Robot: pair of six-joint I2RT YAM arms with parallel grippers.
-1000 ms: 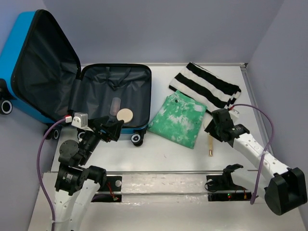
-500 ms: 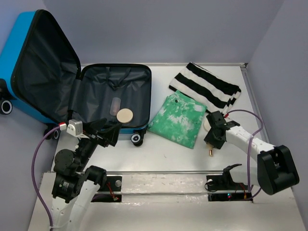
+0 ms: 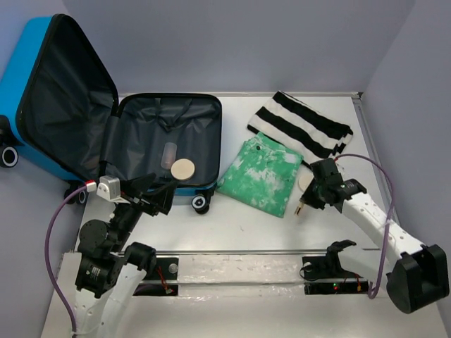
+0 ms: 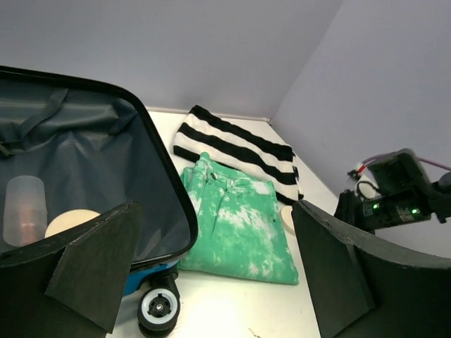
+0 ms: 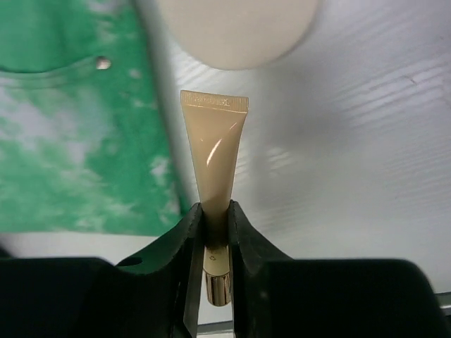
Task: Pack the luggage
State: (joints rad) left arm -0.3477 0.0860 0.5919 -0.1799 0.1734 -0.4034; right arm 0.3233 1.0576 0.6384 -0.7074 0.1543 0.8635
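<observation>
Overhead rear view; wrist close-ups, sharing green cloth (image 3: 262, 176)

White table (image 3: 239, 225) seen from above. Open blue luggage (image 3: 141, 116) lies at its left, a folded green-and-white garment (image 3: 261, 172) just beside it, a black-and-white striped garment (image 3: 299, 127) behind, and a cream disc (image 5: 236, 28) near the green cloth.

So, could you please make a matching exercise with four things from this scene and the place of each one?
Things:
1 cream tube
2 round beige disc
3 striped garment
4 green garment

Places:
a inside the open luggage
b at the far edge of the table
c held by the right gripper
d flat on the table, just right of the luggage

Pairs: 1-c; 2-a; 3-b; 4-d
</observation>
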